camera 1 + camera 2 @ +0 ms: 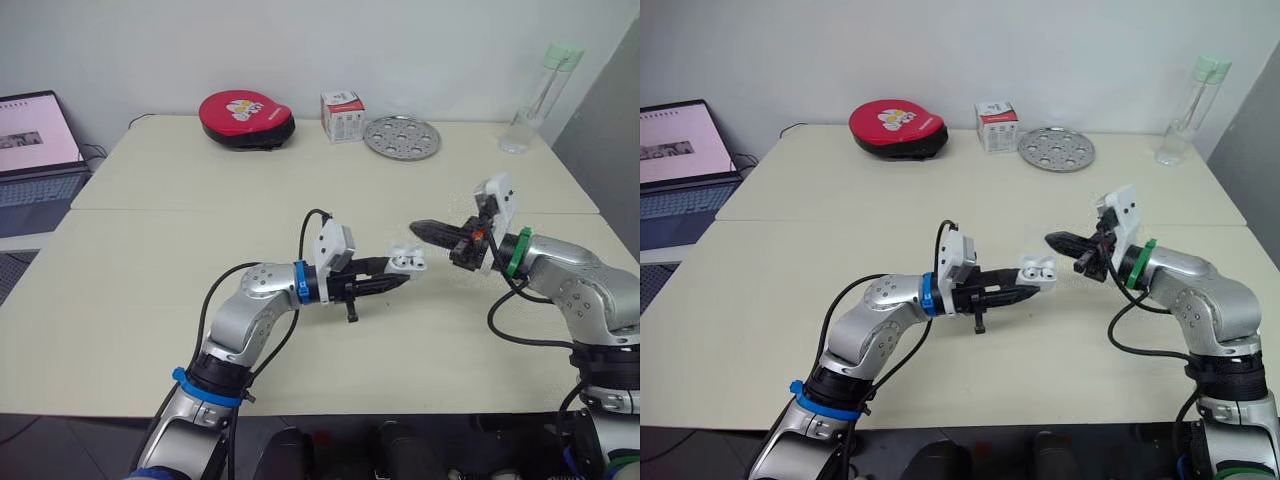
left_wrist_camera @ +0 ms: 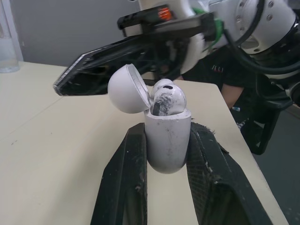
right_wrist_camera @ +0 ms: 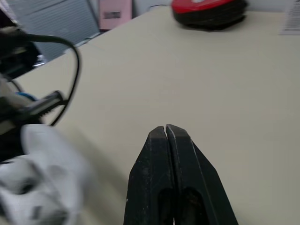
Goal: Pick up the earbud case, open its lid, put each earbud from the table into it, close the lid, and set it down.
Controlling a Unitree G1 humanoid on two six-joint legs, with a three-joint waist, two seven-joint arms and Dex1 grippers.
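Now the left gripper [image 1: 398,279] pinches the lower body of the earbud case [image 2: 166,140] between its two fingers, above the table [image 1: 200,200]. The lid [image 2: 125,89] is swung open beyond the fingertips, and both earbuds [image 2: 168,98] seem to sit in the case, one perhaps a little proud. The right gripper [image 1: 418,229], its fingers pressed together on nothing, hovers just past the lid. If it pushes the lid off-centre or too hard, the smooth case could twist out of that pinch, and a proud earbud could jam the lid or pop out.
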